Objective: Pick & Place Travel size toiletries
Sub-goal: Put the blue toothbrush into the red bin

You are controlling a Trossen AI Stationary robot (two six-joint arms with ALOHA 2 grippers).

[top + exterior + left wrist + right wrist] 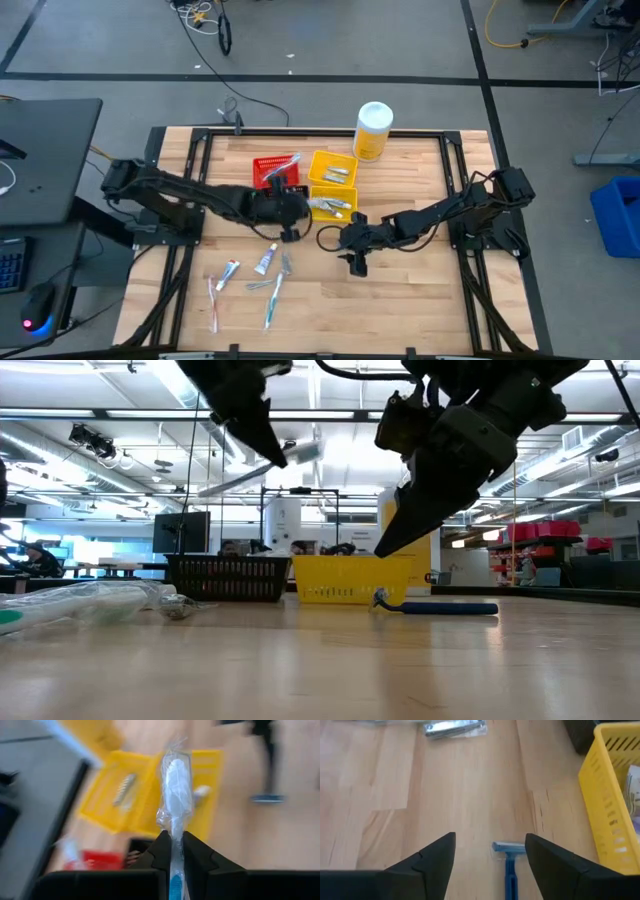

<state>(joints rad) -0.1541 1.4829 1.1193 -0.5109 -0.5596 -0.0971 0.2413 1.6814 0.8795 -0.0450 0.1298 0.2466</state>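
yellow bottle [372, 131] (white cap), red bin [276, 171], yellow bin [333, 186]

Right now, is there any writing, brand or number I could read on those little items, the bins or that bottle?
None can be read.
Yellow bottle: no print can be made out.
Yellow bin: faint marks on its front wall, too blurred to read.
Tube on the table: print too small to read.
Wrapped toothbrush in the left hand: wrapper blurred, no lettering legible.
Razor: no markings visible.
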